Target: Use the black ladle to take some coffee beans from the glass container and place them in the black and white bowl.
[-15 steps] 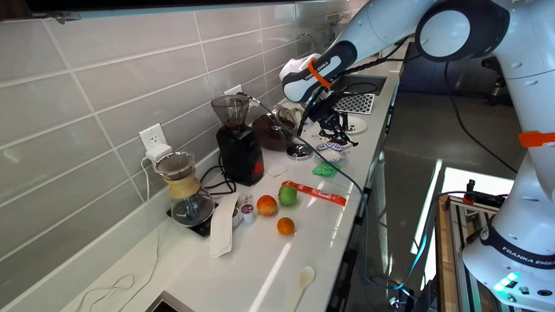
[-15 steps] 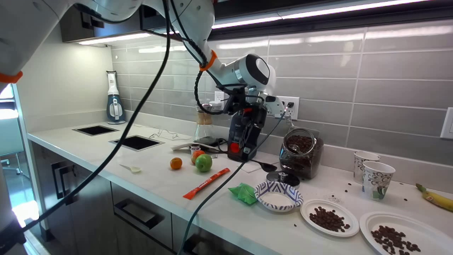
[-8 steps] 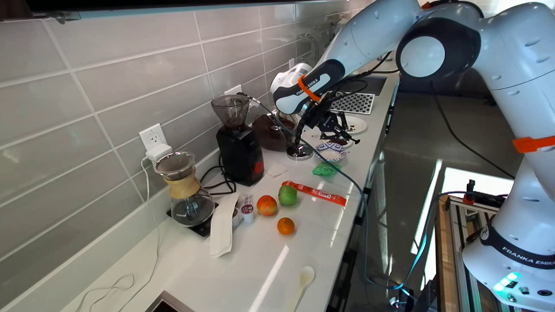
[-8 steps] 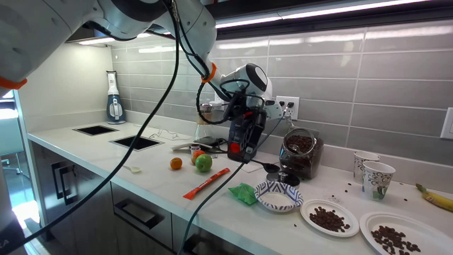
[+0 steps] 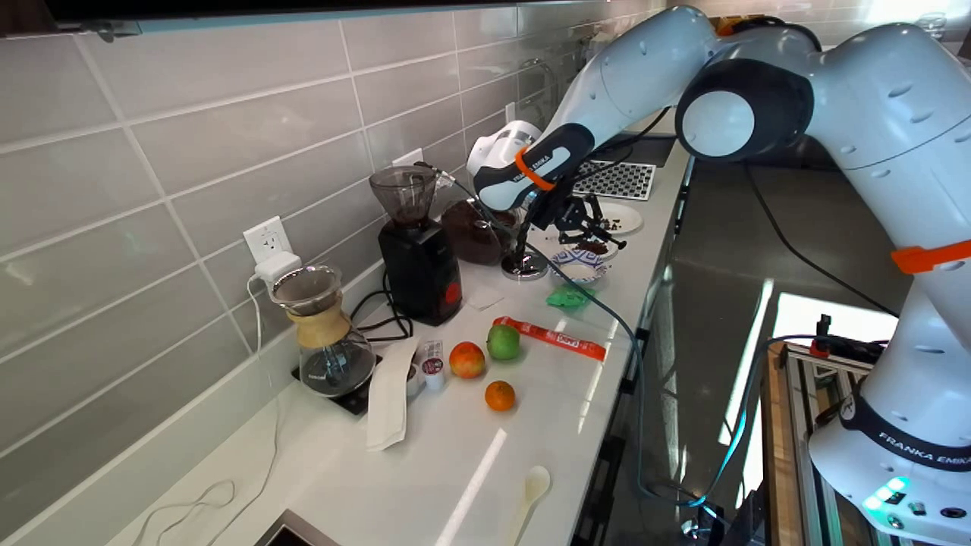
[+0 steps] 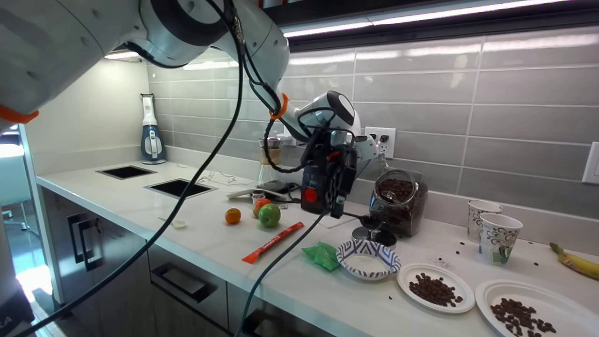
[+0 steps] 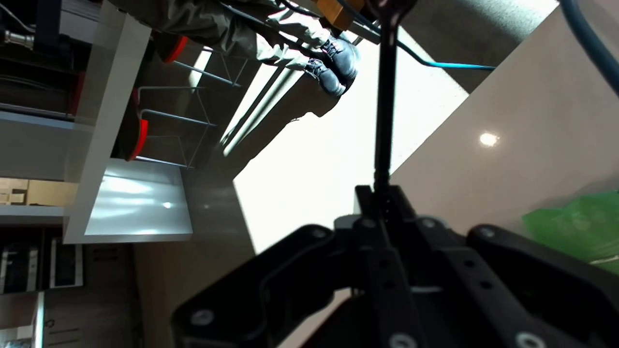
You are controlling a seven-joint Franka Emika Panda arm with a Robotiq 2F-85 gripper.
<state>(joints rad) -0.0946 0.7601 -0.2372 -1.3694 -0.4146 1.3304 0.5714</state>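
White is the counter [image 6: 285, 276], and on it stands the jar [image 6: 412, 216], its mouth slanted. The gripper [image 7: 382, 193] is clenched firmly on the handle of the ladle [image 7: 386, 106]; in an exterior view the ladle's cup appears just beside the jar. The bowl [image 6: 368, 262] rests between a plate [image 6: 406, 282] and the green packet [image 6: 323, 256]. Inside the jar are dark beans [image 6: 397, 188].

Robot arm [image 5: 614, 83]: one. Gripper [image 7: 381, 203]: one. Black ladle [image 7: 385, 111]: one. Glass container [image 6: 406, 213]: one. Round lid [image 6: 384, 238]: one. Patterned bowl [image 6: 369, 264]: one. White plates [image 6: 557, 304]: two. Paper cups [image 6: 500, 238]: two. Coffee beans [image 6: 433, 290]: too small and too numerous for a count. Round fruits [image 5: 503, 342]: three, comprising one green, one red and one orange. Banana [image 6: 579, 263]: one. Pale spoon [image 5: 536, 484]: one. Red packet [image 6: 273, 242]: one. Green wrapper [image 6: 324, 255]: one. Coffee grinder [image 5: 421, 269]: one. Glass carafe [image 5: 335, 364]: one. Handheld vacuum cleaner [image 6: 153, 140]: one. Shoes [image 7: 329, 79]: two.
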